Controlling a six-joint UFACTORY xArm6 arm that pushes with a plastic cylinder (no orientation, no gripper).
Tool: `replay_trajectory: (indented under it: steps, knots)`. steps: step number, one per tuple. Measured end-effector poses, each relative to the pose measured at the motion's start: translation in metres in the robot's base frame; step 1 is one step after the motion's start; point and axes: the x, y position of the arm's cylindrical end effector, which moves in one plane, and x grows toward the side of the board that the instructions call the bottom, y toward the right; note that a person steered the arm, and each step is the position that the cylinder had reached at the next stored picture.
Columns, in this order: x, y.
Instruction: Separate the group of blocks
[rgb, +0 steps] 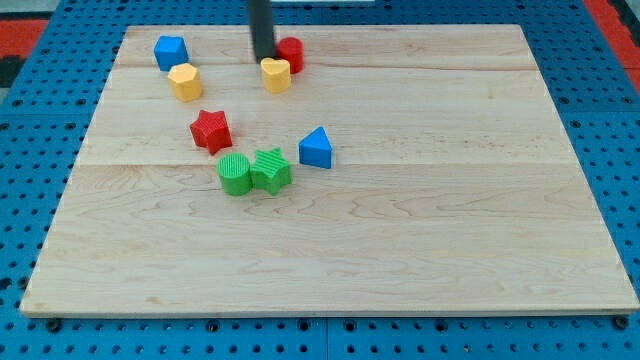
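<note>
1. My tip (263, 59) stood near the view's top of the desk (420, 250), at the upper left edge of the yellow heart block (276, 73) and just left of the red block (291, 53); whether it touched either I could not tell.
2. The end effector was a bare rod with nothing to open or close, and it had hold of nothing.
3. The yellow heart and the red block sat touching, so I judged the step in hand was splitting this pair.
4. The next move seemed to call for driving the tip between the two, or pushing the yellow heart down the view toward bare wood, away from the red one.
5. Other pairs looked unsplit: the green round block (234, 173) and green star block (270, 169) touched, and the blue block (170, 51) sat just beside the yellow block (185, 81).
6. The red star block (211, 130) and blue triangle block (316, 148) stood apart from their neighbours.
7. No containers were in view; every block lay directly on the desk.
</note>
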Motion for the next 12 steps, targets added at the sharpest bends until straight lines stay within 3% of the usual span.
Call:
replay_trajectory:
  steps: [1, 3, 6, 11, 12]
  knots:
    - [0.014, 0.014]
    - [0.006, -0.032]
    - [0.064, -0.034]
    - [0.058, -0.042]
    - [0.077, -0.042]
